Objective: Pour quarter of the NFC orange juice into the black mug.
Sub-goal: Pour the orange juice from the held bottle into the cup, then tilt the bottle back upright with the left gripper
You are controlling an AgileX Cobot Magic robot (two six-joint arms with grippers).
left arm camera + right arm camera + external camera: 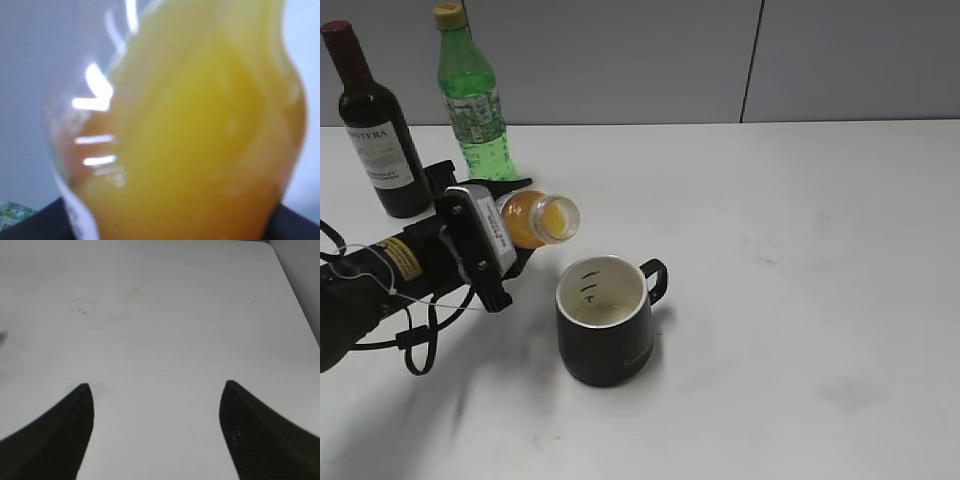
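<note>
My left gripper (505, 230) is shut on the NFC orange juice (535, 218), a small clear bottle of orange liquid. It is tilted almost on its side, its open mouth pointing right, just above and left of the black mug (605, 322). The mug stands upright with its white inside showing and its handle to the right. No stream of juice shows between them. In the left wrist view the juice bottle (200, 135) fills the frame, blurred. My right gripper (157, 390) is open and empty over bare table; it does not show in the exterior view.
A dark wine bottle (375, 130) and a taller green bottle with a yellow cap (472, 100) stand at the back left, behind my left arm. The white table (800, 250) stretches to the right. Its far right edge shows in the right wrist view (300, 295).
</note>
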